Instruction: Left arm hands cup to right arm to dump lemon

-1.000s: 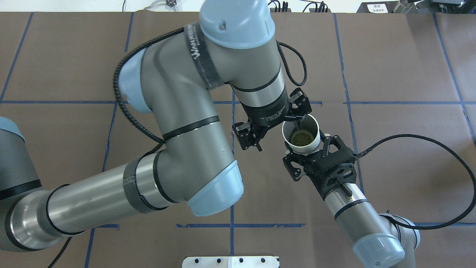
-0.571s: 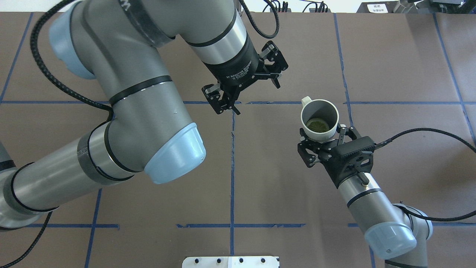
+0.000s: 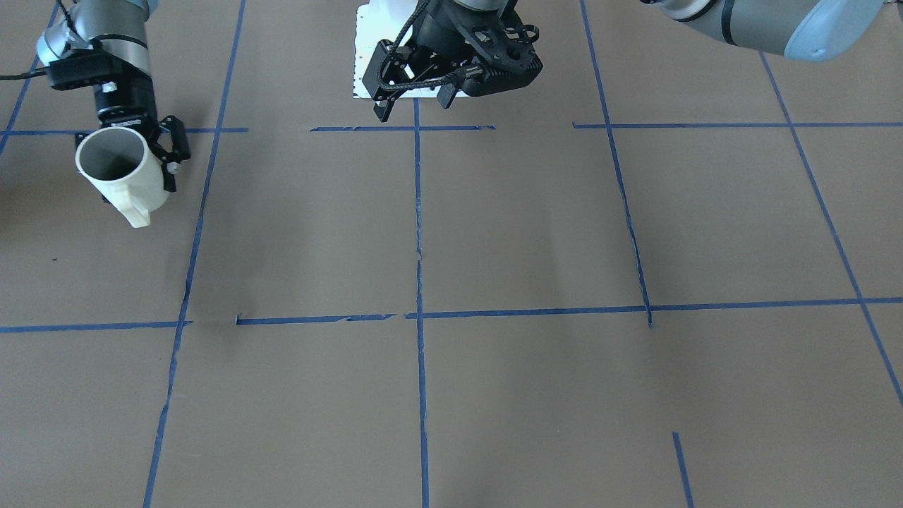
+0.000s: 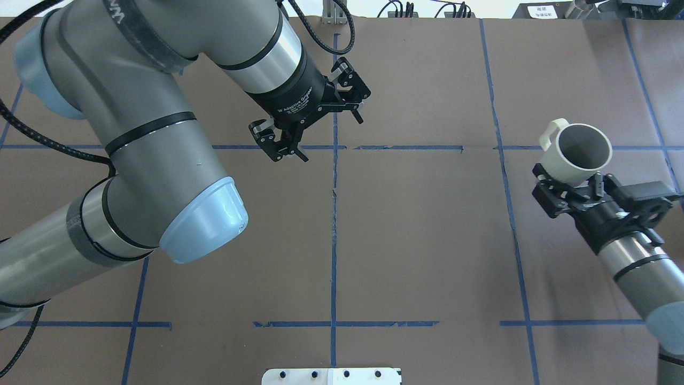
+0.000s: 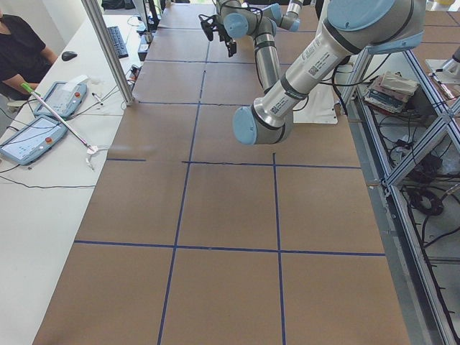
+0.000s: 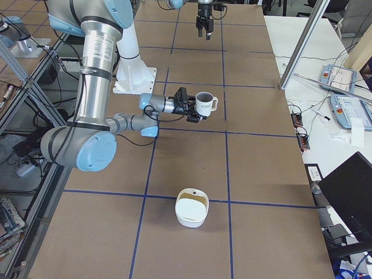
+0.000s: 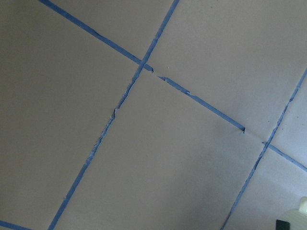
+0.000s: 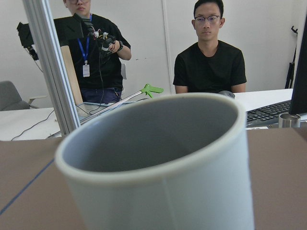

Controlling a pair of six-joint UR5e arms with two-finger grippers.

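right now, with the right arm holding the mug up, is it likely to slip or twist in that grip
Probably rigid and fairly heavy: the cup looks like thick ceramic. Its round wall could slip, since the jaws pinch just two sides. The offset handle may twist it.

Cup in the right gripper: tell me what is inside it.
Only grey inner wall shows inside the cup, held by the right gripper. No lemon is visible; the bottom is hidden behind the rim, so I cannot rule one out.
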